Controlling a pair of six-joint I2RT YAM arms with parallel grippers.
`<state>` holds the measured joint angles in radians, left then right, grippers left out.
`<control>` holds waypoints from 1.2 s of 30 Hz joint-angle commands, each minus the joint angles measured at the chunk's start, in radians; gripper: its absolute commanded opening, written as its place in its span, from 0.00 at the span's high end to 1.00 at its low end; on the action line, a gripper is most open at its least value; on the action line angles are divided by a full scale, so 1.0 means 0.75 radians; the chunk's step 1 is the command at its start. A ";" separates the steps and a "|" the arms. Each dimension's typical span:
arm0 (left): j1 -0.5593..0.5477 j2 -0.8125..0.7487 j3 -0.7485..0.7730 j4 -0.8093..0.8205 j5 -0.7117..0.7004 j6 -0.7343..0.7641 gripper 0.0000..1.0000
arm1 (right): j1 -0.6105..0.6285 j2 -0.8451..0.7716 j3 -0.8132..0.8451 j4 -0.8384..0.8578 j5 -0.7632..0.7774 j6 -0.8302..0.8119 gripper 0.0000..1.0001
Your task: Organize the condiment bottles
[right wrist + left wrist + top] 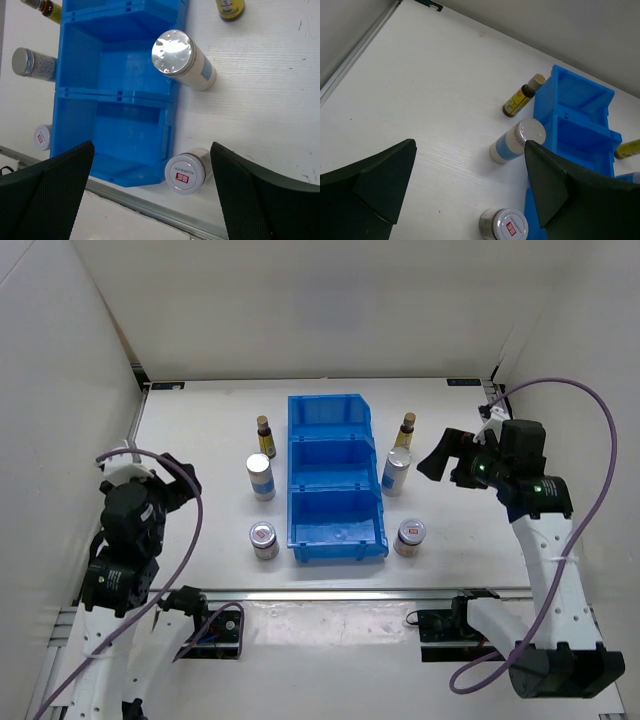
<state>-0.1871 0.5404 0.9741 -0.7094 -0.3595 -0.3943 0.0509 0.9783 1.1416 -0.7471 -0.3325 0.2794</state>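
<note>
Left pincer [470, 186] apart; right pincer [152, 192] apart; amber bottle [230, 7] cut off by top frame edge

A white table [200, 430] is filling the middle of the top view, its faint wood grain showing in the wrist views. Plain white walls are closing it in: one [50, 380] slanting down the left, one [320, 310] spanning the top, one [595, 330] rising at the right. A silver rail [330, 593] is running across the lower part. Small dark brackets [165, 386] are sitting at the far corners. Soft, even light is falling everywhere.
</note>
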 commanded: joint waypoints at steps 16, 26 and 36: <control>-0.041 0.605 0.051 -0.155 0.303 -0.059 0.00 | 0.151 -0.002 -0.144 -0.329 0.332 0.141 0.00; -0.041 0.501 0.039 -0.155 0.248 -0.072 0.00 | 0.578 0.340 -0.125 -0.434 0.701 0.415 0.00; -0.041 0.513 0.039 -0.155 0.248 -0.072 0.00 | 0.642 0.407 -0.227 -0.348 0.746 0.505 0.08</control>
<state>-0.2134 0.9283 0.9714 -0.8181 -0.1688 -0.4461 0.5270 1.2675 0.9775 -1.0336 0.1822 0.6270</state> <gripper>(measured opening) 0.998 0.936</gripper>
